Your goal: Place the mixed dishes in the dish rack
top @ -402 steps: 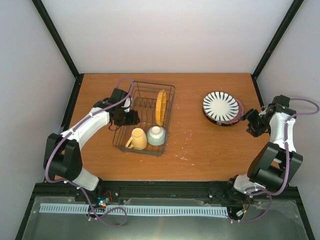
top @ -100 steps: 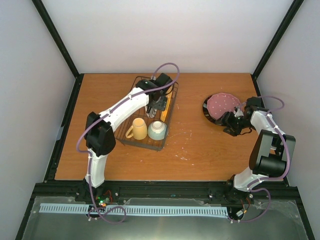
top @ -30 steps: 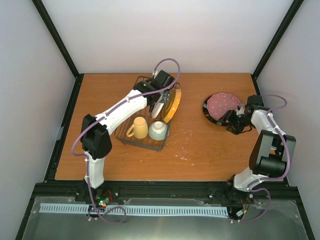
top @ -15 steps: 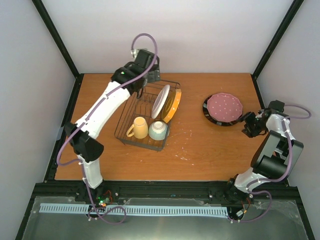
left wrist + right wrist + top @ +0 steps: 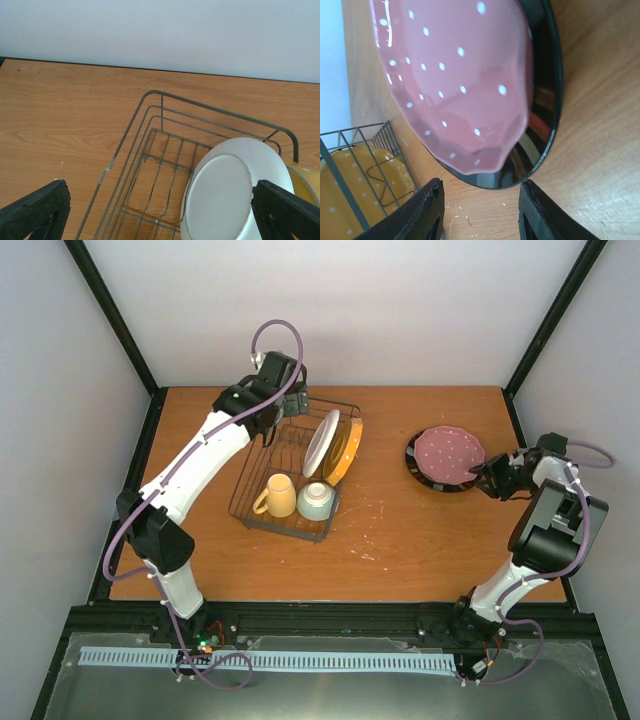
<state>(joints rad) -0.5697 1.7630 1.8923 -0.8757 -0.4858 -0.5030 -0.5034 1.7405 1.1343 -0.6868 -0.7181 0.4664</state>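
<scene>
The dish rack (image 5: pixel 262 464) holds the yellow mug (image 5: pixel 275 495) and the mint-green bowl (image 5: pixel 315 500) at its near end. The striped plate, showing its white back (image 5: pixel 322 443), stands on edge beside the orange dotted plate (image 5: pixel 347 448). My left gripper (image 5: pixel 290 405) is open and empty over the rack's far left corner. In the left wrist view the gripper (image 5: pixel 160 220) looks down on the rack wires (image 5: pixel 150 150) and the white plate back (image 5: pixel 232 192). The pink plate (image 5: pixel 450 452) lies on the dark-rimmed plate (image 5: pixel 432 478). My right gripper (image 5: pixel 488 477) is open, its fingers (image 5: pixel 415 212) just short of the stack's edge (image 5: pixel 542 100).
The rack's far half has bare wire slots left of the standing plates. The back wall runs close behind the rack. In the right wrist view the rack (image 5: pixel 350 150) and the orange plate (image 5: pixel 350 200) lie beyond the stack. Bare table lies between rack and stack.
The striped plate went from the stack into the rack. My left gripper let it go and drew back to the rack's far left corner. My right gripper swung back toward the pink plate's edge.
</scene>
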